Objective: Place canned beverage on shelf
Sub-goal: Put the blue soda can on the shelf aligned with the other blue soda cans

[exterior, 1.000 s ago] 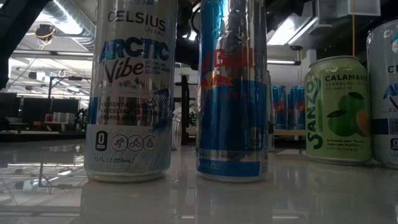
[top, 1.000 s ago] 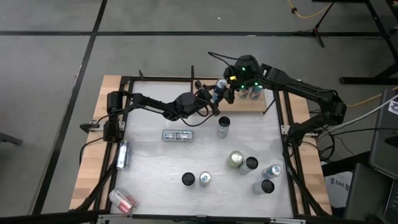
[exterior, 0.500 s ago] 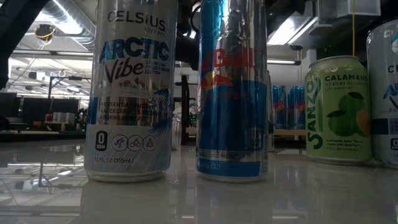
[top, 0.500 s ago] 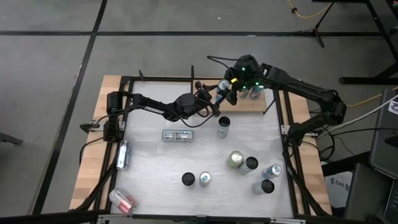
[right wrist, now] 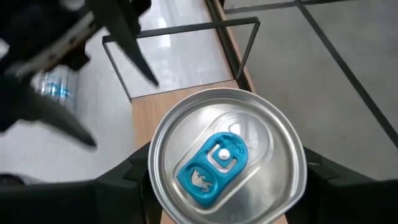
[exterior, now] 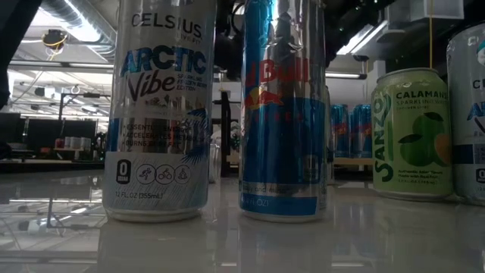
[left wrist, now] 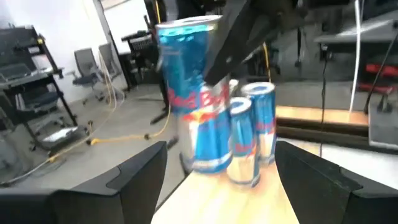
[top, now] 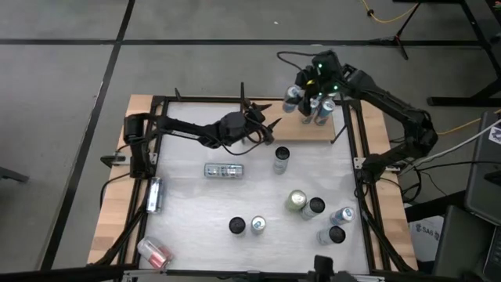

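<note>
My right gripper is shut on a blue canned beverage, which hangs over the middle of the shelf, a light wooden board at the table's far right. Two more blue cans stand on the shelf beyond it. The right wrist view shows the held can's silver top with its blue tab above the board and one black upright. My left gripper is open and holds nothing. It points level at the shelf from the table's left. My right gripper pinches the can's upper wall just under the rim between its two fingers. The fingers slant down at it from above and from the right. The can hangs nearly upright, top up, clear of the shelf board.
Several other cans are spread over the table: one stands near the middle, one lies flat, a cluster stands at the near right, and two stand near the front. More lie at the left edge. Black frame bars edge the table.
My right gripper has carried the blue can toward the table's far right, away from my left gripper and over the shelf's middle. The can stays about upright and off the table. My left gripper has stayed nearly where it was.
</note>
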Controlling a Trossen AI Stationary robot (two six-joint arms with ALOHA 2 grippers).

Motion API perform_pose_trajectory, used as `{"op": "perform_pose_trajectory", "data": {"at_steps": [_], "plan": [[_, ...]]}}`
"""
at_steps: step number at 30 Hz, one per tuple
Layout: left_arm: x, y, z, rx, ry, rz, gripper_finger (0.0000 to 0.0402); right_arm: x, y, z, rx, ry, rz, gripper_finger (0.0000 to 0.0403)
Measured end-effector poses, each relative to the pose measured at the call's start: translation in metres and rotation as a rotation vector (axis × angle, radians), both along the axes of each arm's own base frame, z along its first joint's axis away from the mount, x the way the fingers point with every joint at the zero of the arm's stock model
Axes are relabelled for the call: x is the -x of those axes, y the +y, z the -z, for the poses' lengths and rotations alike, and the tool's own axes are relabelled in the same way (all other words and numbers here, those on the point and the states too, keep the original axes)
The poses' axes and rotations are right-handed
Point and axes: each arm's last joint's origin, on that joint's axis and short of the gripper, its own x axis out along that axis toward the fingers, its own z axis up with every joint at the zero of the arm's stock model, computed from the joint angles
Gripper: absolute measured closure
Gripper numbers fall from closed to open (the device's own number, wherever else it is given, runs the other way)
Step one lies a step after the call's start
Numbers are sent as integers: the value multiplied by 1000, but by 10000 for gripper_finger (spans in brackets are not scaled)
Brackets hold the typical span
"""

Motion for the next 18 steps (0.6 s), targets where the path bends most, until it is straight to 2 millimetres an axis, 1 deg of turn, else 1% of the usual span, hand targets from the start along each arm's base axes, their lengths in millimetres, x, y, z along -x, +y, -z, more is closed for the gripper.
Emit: {"op": "perform_pose_trajectory", "data": {"at_steps": [4, 7, 10, 14, 18], "plan": [[9, 6, -11, 15, 41, 68, 113, 11, -14, 1, 27, -30, -68, 181], [13, 10, -16, 26, 52, 132, 113, 16, -25, 6, 20, -59, -125, 181], [15, 13, -19, 28, 44, 184, 113, 17, -39, 14, -10, -75, -129, 180], [15, 16, -18, 38, 54, 233, 113, 18, -55, 33, -38, -31, -117, 180], [17, 19, -14, 55, 90, 237, 113, 19, -64, 42, -71, -39, -129, 180]]}}
